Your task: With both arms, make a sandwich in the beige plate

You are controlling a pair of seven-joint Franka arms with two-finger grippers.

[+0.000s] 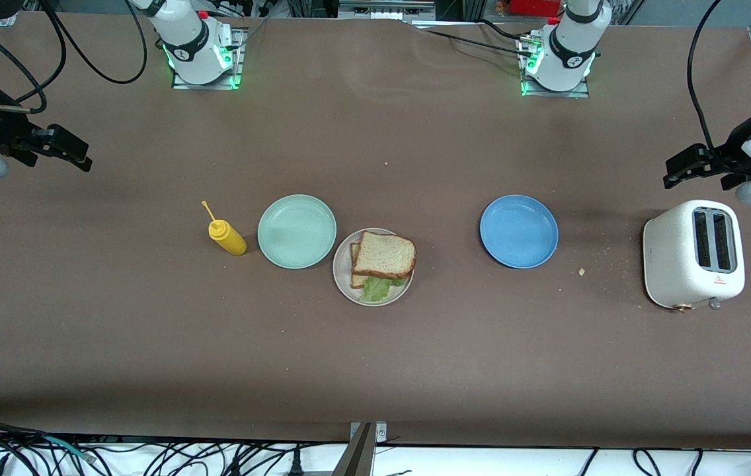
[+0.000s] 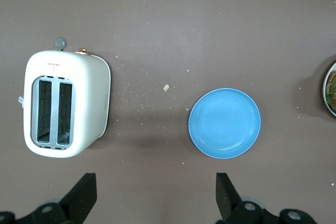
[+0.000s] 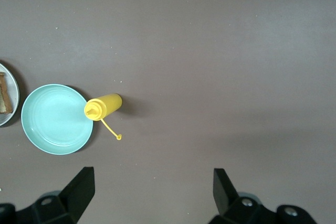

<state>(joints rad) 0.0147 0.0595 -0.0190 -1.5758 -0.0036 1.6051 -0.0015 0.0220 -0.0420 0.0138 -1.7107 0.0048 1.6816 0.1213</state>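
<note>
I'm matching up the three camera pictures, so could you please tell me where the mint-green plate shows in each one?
Front view: the mint-green plate lies mid-table, between the yellow squeeze bottle and the beige plate with the sandwich.
Left wrist view: not in it; only the blue plate and toaster show fully.
Right wrist view: the plate shows, just beside the bottle.
Shared landmark: the yellow bottle, in the front and right wrist views.
</note>
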